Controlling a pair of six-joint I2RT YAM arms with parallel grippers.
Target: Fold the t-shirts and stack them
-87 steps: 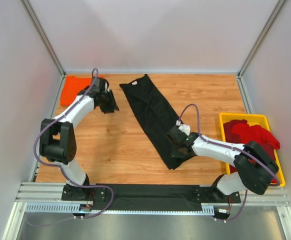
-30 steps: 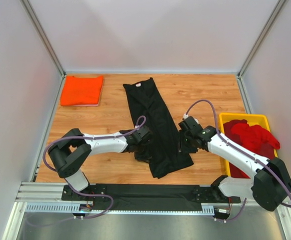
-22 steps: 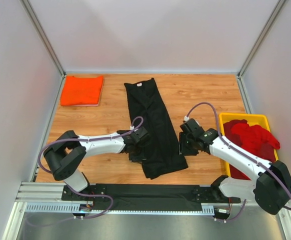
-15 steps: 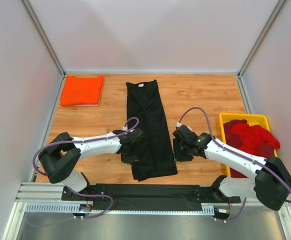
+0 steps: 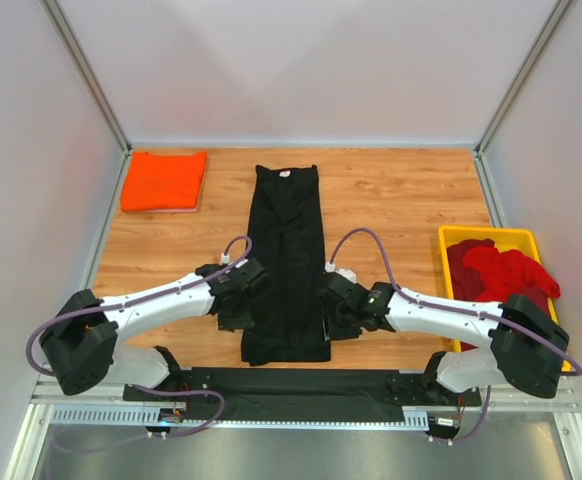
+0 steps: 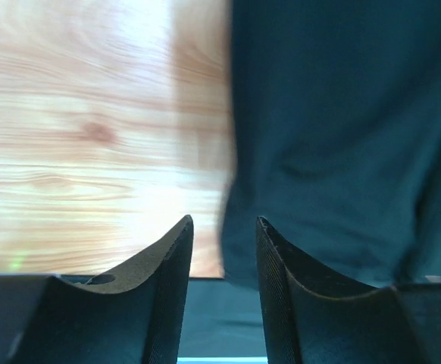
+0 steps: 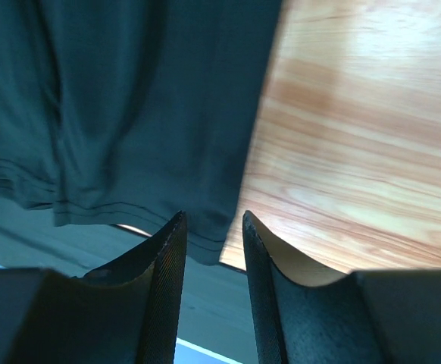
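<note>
The black cloth t-shirt [image 5: 289,250], folded lengthwise into a long narrow strip, lies flat in the middle of the wooden counter [image 5: 411,200], collar at the far end and hem by the near edge. The left pincer [image 5: 243,303] sits at the strip's left edge near the hem, jaws apart and holding nothing. The right pincer [image 5: 335,316] sits at the right edge, also parted and empty. A folded bright orange t-shirt [image 5: 164,180] rests in the far left corner. Crumpled red t-shirts [image 5: 501,270] fill the yellow plastic tray [image 5: 516,233] on the right.
</note>
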